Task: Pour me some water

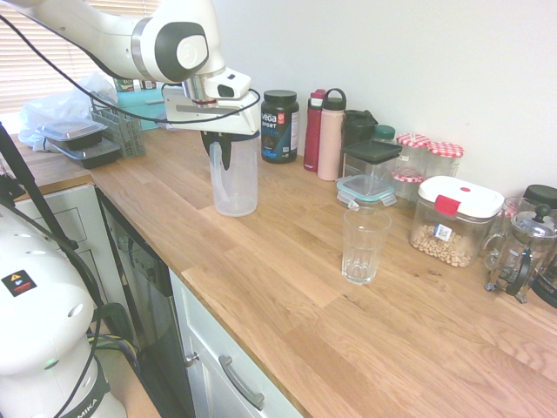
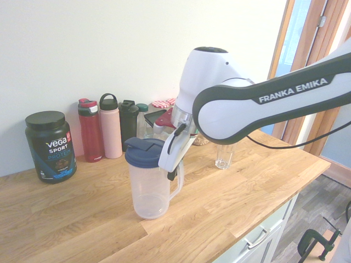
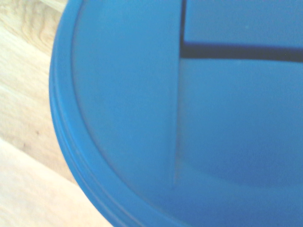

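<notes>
While the drinking glass (image 1: 365, 245) stands empty near the front of the wooden bench (image 1: 287, 296), the clear jug (image 1: 234, 178) with its blue lid (image 2: 143, 152) sits upright further back. The hand (image 2: 174, 167) is down at the jug's handle; I cannot tell whether it pinches. Bottles (image 1: 324, 132) line the wall behind.

We were in a home kitchen: a long wooden countertop (image 1: 287, 279) ran above white cabinet drawers (image 1: 231, 379) along a plain wall. On it stood a French press (image 1: 522, 248), gingham-lidded jam jars (image 1: 428, 157), drink bottles (image 1: 324, 132) and a protein powder tub (image 2: 50, 146).
</notes>
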{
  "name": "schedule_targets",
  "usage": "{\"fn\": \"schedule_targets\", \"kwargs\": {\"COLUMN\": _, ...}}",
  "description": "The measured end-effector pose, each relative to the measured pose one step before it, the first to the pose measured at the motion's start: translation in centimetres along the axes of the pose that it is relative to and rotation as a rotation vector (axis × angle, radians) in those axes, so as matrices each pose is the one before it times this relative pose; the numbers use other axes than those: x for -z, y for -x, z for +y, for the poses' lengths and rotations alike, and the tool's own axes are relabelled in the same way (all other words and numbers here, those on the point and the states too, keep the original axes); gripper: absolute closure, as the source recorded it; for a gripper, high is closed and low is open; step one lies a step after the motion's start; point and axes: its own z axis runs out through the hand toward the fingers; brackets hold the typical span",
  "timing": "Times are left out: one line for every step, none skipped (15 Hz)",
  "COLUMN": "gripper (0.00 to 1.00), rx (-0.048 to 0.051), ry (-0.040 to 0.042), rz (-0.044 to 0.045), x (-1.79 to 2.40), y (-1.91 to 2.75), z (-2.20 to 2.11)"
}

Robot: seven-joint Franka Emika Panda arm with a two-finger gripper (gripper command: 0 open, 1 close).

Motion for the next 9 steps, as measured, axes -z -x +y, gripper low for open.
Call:
{"fn": "schedule_targets", "kwargs": {"gripper": 1.0, "rx": -0.00682, "ry": -0.00308, "rz": 0.00487, "x": 0.979, "y": 0.727, "z": 1.053}}
{"fn": "schedule_targets", "kwargs": {"gripper": 1.0, "rx": -0.01091, "ry": 0.0023, "rz": 0.00261, "x": 1.047, "y": 0.742, "z": 1.268}}
{"fn": "schedule_targets", "kwargs": {"gripper": 1.0, "rx": -0.01453, "ry": 0.00518, "rz": -0.00286, "x": 1.115, "y": 0.676, "z": 1.409}}
{"fn": "schedule_targets", "kwargs": {"gripper": 1.0, "rx": -0.01598, "ry": 0.00829, "rz": -0.0065, "x": 1.105, "y": 0.629, "z": 1.626}}
{"fn": "schedule_targets", "kwargs": {"gripper": 1.0, "rx": -0.01751, "ry": 0.00869, "rz": -0.0172, "x": 1.064, "y": 0.631, "z": 1.852}}
{"fn": "schedule_targets", "kwargs": {"gripper": 1.0, "rx": -0.01518, "ry": 0.01087, "rz": -0.02334, "x": 1.067, "y": 0.599, "z": 1.945}}
{"fn": "schedule_targets", "kwargs": {"gripper": 1.0, "rx": -0.01164, "ry": 0.00864, "rz": -0.01983, "x": 1.055, "y": 0.62, "z": 2.055}}
{"fn": "schedule_targets", "kwargs": {"gripper": 1.0, "rx": 0.00141, "ry": 0.00428, "rz": -0.01894, "x": 0.974, "y": 0.681, "z": 2.07}}
{"fn": "schedule_targets", "kwargs": {"gripper": 1.0, "rx": 0.00752, "ry": 0.00945, "rz": -0.00609, "x": 0.997, "y": 0.511, "z": 2.065}}
